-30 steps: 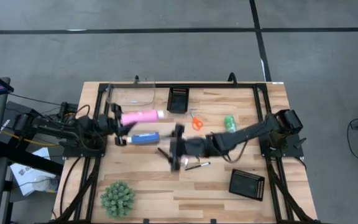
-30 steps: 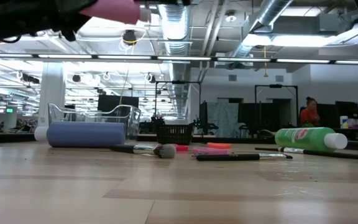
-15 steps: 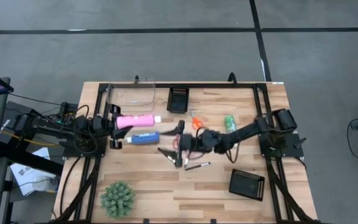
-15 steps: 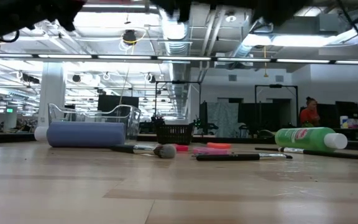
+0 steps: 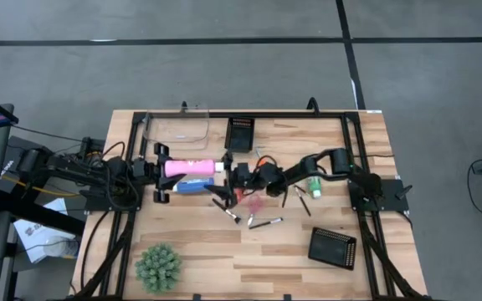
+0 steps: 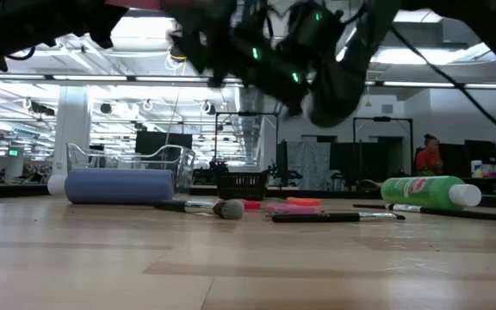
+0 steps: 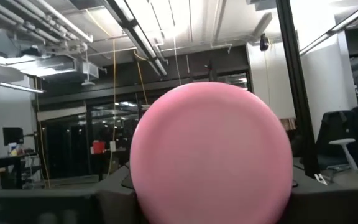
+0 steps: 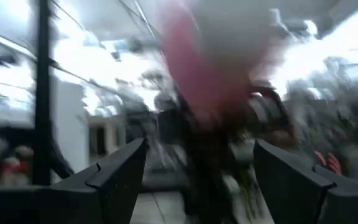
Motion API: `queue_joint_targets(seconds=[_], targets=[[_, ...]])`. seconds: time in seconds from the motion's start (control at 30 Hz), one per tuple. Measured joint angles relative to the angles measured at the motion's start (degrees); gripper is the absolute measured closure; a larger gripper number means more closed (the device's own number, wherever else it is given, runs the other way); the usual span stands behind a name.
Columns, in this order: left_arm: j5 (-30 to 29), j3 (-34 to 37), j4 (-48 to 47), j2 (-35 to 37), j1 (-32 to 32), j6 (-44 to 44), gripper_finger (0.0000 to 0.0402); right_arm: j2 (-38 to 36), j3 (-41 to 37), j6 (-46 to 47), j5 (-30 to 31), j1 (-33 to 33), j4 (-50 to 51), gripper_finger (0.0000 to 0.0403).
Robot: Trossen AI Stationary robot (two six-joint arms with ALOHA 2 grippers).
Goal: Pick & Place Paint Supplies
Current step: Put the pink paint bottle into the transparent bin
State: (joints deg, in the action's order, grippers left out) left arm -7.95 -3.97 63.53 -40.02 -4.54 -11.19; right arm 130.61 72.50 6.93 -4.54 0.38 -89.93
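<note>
My left gripper is shut on a pink bottle with a white cap, held above the table's left half. My right gripper stands open just right of that cap, pointing at it; in the right wrist view the pink shape is a blur ahead of the fingers. A blue bottle lies on its side under the pink one. A green bottle lies on its side beside the right arm. Scissors and thin brushes lie flat mid-table. My left gripper pinches the pink bottle near its flat bottom end between its two fingers. The fingers come level from the table's left and lie along the bottle. The bottle is lifted clear, its cap end toward the table's right and tilted a little upward.
A clear container and a black mesh tray stand at the far edge. Another mesh tray sits near the right front, a spiky green plant at the left front. Bare wood shows along the near edge.
My right gripper has stayed at about the same height and gone toward the table's left and far edge, turning from pointing roughly level to pointing at the pink bottle's cap; it has stayed open. The pink bottle's cap end has tipped up slightly.
</note>
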Motion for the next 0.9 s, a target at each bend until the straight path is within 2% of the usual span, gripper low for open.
queue_joint_targets(seconds=[0.17,0.4,0.57,0.73,0.9], targets=[[-0.5,-0.1,3.7,-3.7,0.1,-0.7,0.0245,2.0,4.7,-0.9,-1.3,-0.5,0.2,0.0124],[-0.2,-0.1,4.7,-6.4,0.0,-0.6,0.0245,1.8,5.8,-1.3,-1.6,-0.5,0.0,0.0127],[-0.1,-0.2,5.0,-8.0,0.0,-0.6,0.0245,1.6,6.4,-2.2,-1.5,-0.4,0.1,0.0143],[0.0,-0.3,4.4,-8.0,0.0,-0.1,0.0245,1.6,7.8,-2.8,-1.4,-0.3,0.2,0.0183],[0.0,-0.3,3.8,-8.0,0.0,0.5,0.0243,1.6,8.0,-3.7,-1.1,-0.1,0.1,0.0256]])
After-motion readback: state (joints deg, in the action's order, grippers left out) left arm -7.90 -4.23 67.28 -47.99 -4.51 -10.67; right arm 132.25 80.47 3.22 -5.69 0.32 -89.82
